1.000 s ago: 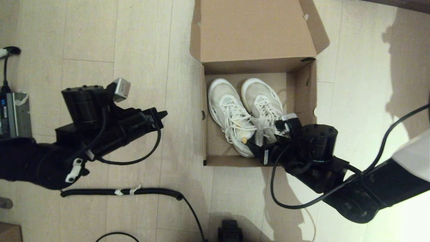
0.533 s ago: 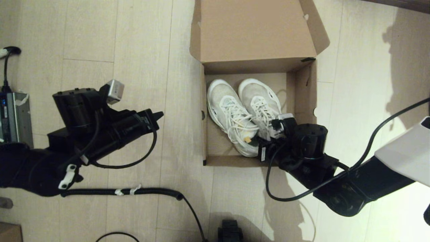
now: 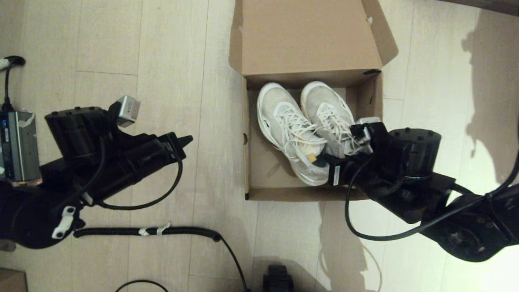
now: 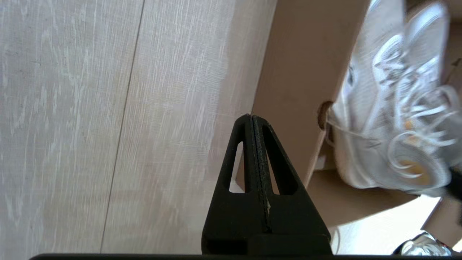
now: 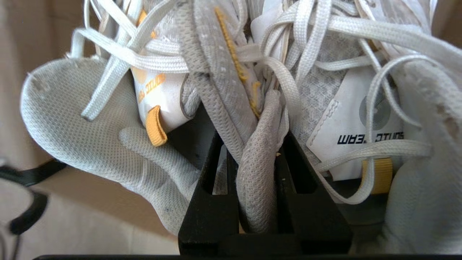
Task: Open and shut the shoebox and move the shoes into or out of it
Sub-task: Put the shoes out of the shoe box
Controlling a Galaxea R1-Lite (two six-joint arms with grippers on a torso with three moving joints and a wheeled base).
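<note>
The right gripper (image 5: 257,169) pinches both shoes (image 3: 306,129) by their inner edges in the open shoebox (image 3: 247,162), while the left gripper (image 4: 254,122), squeezed tight on nothing, hangs at nine o'clock.

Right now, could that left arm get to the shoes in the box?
Probably yes. The shoebox lid is folded back, so the shoes lie open from above. The left gripper hangs outside, jaws shut; the box wall stands between, and the right gripper already grips both shoes.
</note>
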